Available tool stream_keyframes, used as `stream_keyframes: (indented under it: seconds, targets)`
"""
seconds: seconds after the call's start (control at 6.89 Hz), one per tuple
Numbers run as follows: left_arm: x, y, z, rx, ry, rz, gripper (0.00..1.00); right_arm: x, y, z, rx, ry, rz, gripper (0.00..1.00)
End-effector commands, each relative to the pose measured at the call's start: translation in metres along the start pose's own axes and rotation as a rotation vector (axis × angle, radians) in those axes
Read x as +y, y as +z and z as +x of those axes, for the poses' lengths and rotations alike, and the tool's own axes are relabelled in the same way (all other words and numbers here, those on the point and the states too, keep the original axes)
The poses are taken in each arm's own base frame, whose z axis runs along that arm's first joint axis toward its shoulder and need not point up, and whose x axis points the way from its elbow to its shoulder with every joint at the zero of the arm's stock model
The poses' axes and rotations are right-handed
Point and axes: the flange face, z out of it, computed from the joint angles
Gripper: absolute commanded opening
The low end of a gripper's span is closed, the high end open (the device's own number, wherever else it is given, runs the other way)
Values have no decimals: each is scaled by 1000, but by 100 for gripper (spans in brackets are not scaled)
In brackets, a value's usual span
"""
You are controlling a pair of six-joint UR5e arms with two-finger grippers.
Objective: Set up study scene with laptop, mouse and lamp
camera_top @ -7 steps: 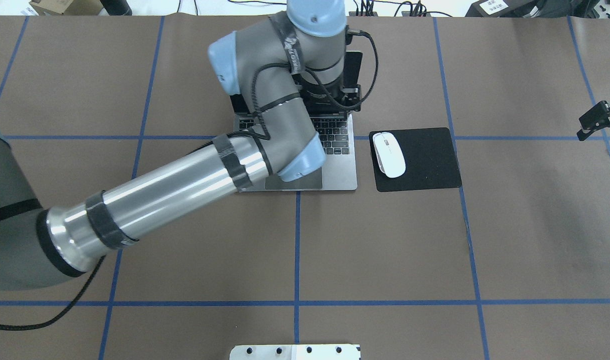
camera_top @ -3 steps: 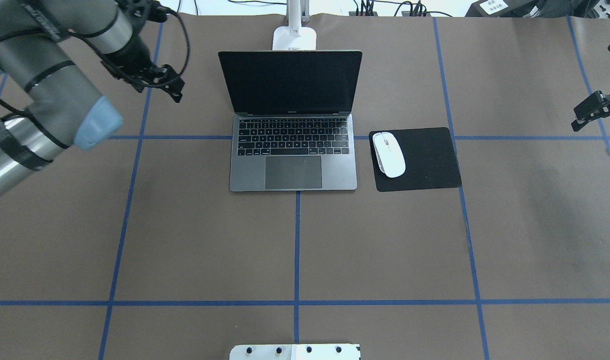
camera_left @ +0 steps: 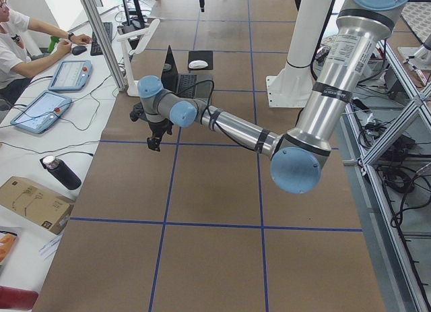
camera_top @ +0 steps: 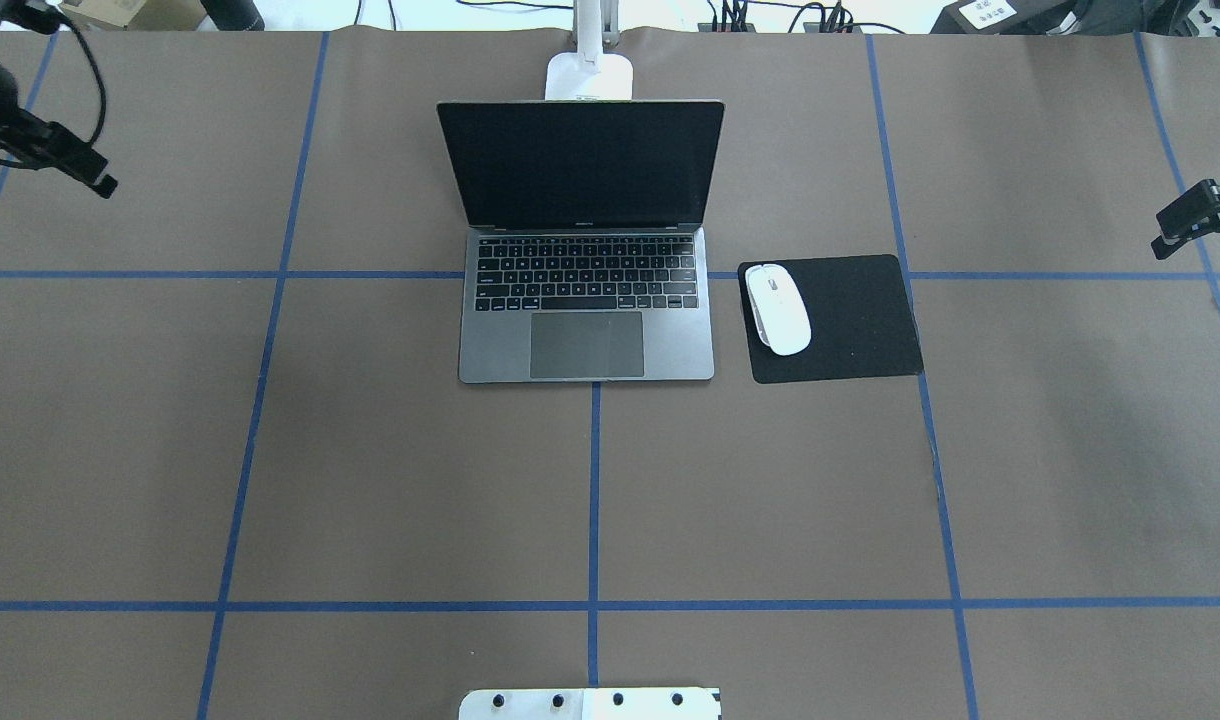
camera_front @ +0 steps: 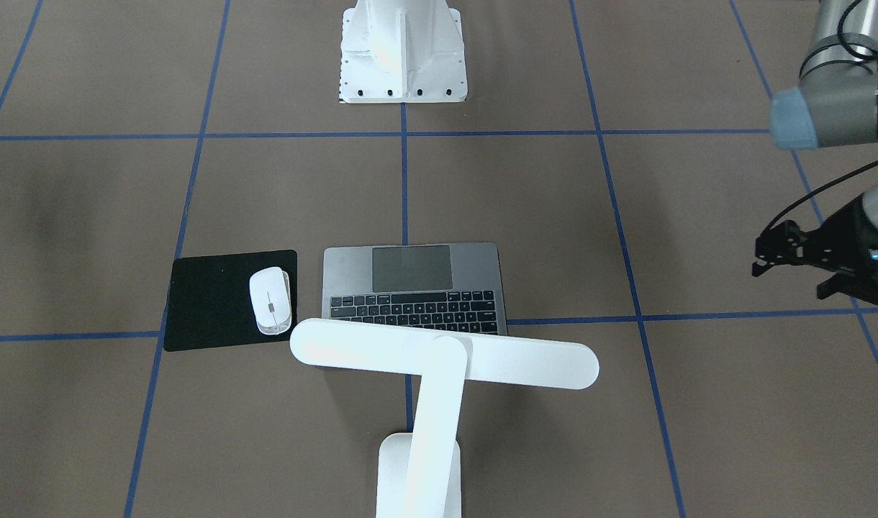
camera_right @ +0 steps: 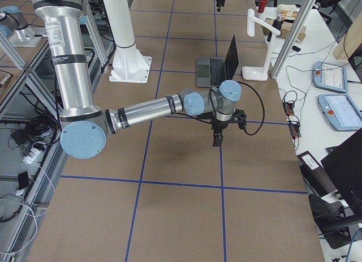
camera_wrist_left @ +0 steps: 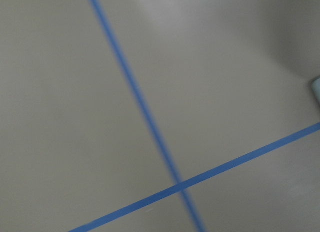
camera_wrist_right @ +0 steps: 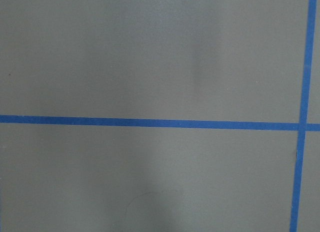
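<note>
We judge the scene set: the laptop [camera_top: 585, 330] stands open on the surface [camera_top: 370, 480], the mouse [camera_top: 778, 322] beside it on the black mat [camera_top: 860, 320], the lamp [camera_top: 588, 75] behind. The left claw [camera_top: 90, 175] and the right claw [camera_top: 1175, 235] hang aside; both are spread open. Next needs only parking.

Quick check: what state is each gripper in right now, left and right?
Left gripper: open, holding nothing.
Right gripper: looks open, holding nothing; partly cut off at the picture's edge.

Lamp [camera_top: 589, 78] behind laptop [camera_top: 585, 300]; mouse [camera_top: 778, 309] on mat [camera_top: 860, 320] just right of laptop.
</note>
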Motion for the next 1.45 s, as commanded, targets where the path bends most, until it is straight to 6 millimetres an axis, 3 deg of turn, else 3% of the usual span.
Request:
stream_keyframes:
  seconds: [0.0,0.29,0.44,0.87,1.16,1.31]
  targets:
    - [60,-20,-88,-12,-32,-23,100,14,5,11,6,7,-10,99]
    - [81,-40,-119,-21,-168,-72,100,28,17,28,21,-8,16,99]
    - [83,-41,-123,-25,-172,-72,100,34,19,32,9,-21,36,99]
    - [92,-29,-138,-19,-61,-100,100,51,9,44,11,-5,53,99]
    - [100,-25,-141,-16,-62,-105,100,50,6,51,16,11,60,99]
    - [113,-19,-150,-12,-81,-114,100,48,5,49,15,10,63,99]
